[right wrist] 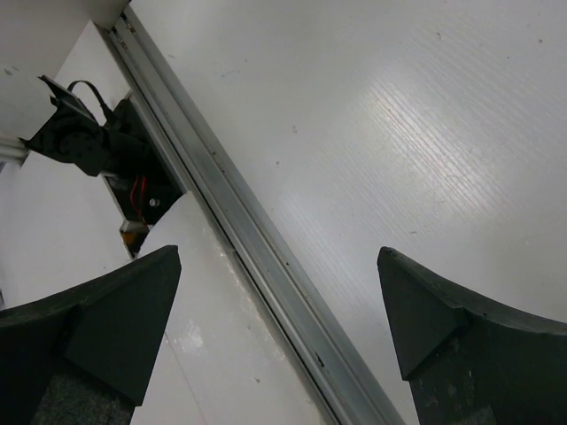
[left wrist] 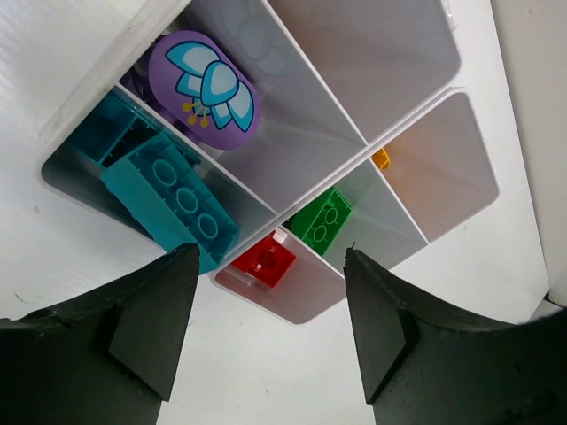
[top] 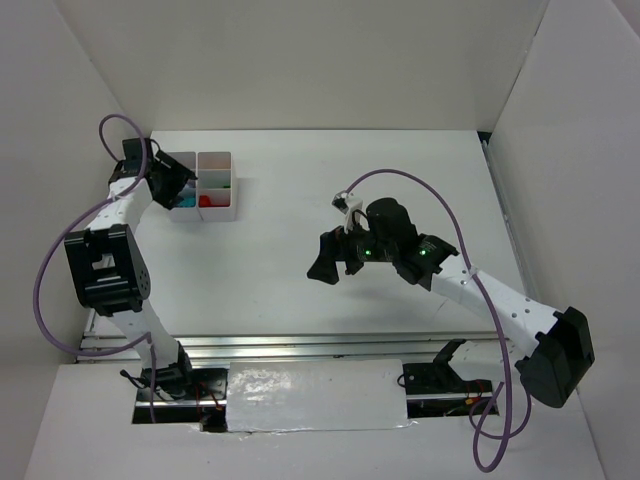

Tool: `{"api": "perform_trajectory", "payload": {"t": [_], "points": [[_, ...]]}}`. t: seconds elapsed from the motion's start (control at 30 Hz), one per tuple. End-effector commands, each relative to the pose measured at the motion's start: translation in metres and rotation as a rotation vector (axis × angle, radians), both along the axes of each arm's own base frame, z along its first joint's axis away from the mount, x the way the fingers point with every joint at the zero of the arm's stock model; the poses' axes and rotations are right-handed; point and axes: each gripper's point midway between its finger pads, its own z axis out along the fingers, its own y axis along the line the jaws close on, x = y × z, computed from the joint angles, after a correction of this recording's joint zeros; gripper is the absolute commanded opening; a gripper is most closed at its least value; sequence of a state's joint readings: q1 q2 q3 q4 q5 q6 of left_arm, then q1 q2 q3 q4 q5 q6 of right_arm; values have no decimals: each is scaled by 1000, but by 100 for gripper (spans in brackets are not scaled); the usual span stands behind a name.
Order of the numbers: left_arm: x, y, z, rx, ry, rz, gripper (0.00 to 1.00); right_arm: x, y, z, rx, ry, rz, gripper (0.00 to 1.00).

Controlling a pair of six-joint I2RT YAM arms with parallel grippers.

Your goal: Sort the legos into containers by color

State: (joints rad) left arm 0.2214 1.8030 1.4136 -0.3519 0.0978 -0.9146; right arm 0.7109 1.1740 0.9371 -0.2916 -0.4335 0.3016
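The white tray (top: 214, 163) sits near the far left corner of the table (top: 400, 180). Inside, each in its own compartment, lie teal bricks (left wrist: 177, 199), a purple oval (left wrist: 202, 87), a red brick (left wrist: 266, 261), a green brick (left wrist: 323, 220) and a small orange piece (left wrist: 380, 158). The left gripper (left wrist: 268, 252) hangs just over the tray, fingers spread wide, holding nothing. The right gripper (right wrist: 277, 254) hovers mid-table, even wider and empty.

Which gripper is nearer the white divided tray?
Left. The left gripper hangs at the tray's left column, jaws open. The right gripper is out over the table, well off to the tray's right in the top view.
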Motion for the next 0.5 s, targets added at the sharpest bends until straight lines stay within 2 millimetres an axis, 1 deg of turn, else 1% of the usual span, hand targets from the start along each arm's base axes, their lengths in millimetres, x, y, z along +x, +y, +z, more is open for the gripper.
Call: {"api": "perform_trajectory", "payload": {"t": [0.0, 0.13, 0.27, 0.47], "points": [[9, 4, 24, 20, -70, -19, 79, 2, 3, 27, 43, -62, 11, 100], [5, -1, 19, -5, -56, -22, 79, 3, 5, 25, 42, -54, 15, 100], [-6, -1, 5, -10, -12, -10, 80, 3, 6, 25, 40, -53, 16, 100], [-7, -7, -7, -38, 0, -26, 80, 4, 7, 23, 41, -47, 22, 100]]}}
